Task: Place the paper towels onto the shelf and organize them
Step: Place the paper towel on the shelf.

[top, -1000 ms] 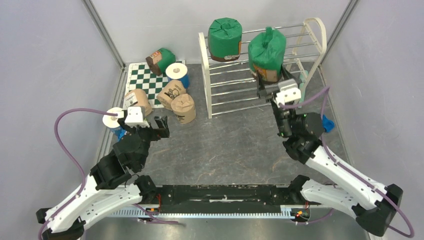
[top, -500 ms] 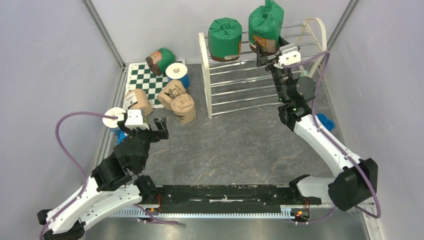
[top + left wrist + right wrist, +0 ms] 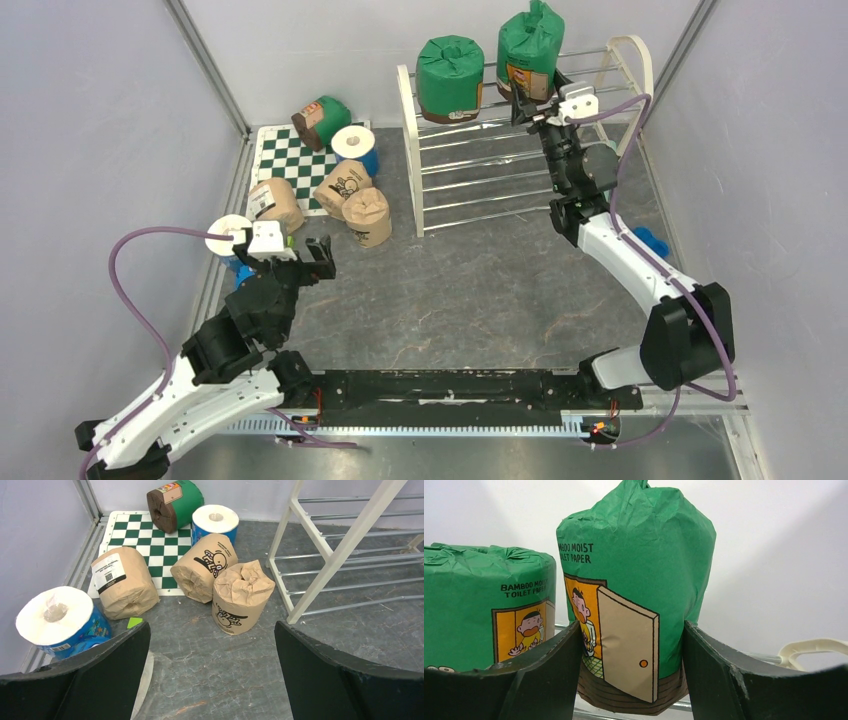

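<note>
Fingers (image 3: pixel 549 680) of the right gripper (image 3: pixel 631 630) are pressing on both sides of a green roll (image 3: pixel 634 565), holding it upright at the top tier of the shelf (image 3: pixel 412 150), near the middle of its length. Whether its base is resting on the rods yet I cannot tell. Just beside it on the same tier, a second green roll (image 3: pixel 450 78) is standing by itself, so one roll is shelved and one is being delivered.

The left gripper (image 3: pixel 210 630) is hanging above the table (image 3: pixel 480 290) near its left edge, jaws spread wide with nothing between them, facing the rolls that are waiting. Three tan rolls (image 3: pixel 200 567) are sitting along the near edge of the chessboard mat (image 3: pixel 130 527). A third green roll (image 3: pixel 175 502) is lying on its side at the mat's far edge, one white-and-blue roll (image 3: pixel 215 522) is standing at the mat's right edge, and another white roll (image 3: pixel 57 620) is standing at the table's left edge. Most of the job, I judge, is remaining.
</note>
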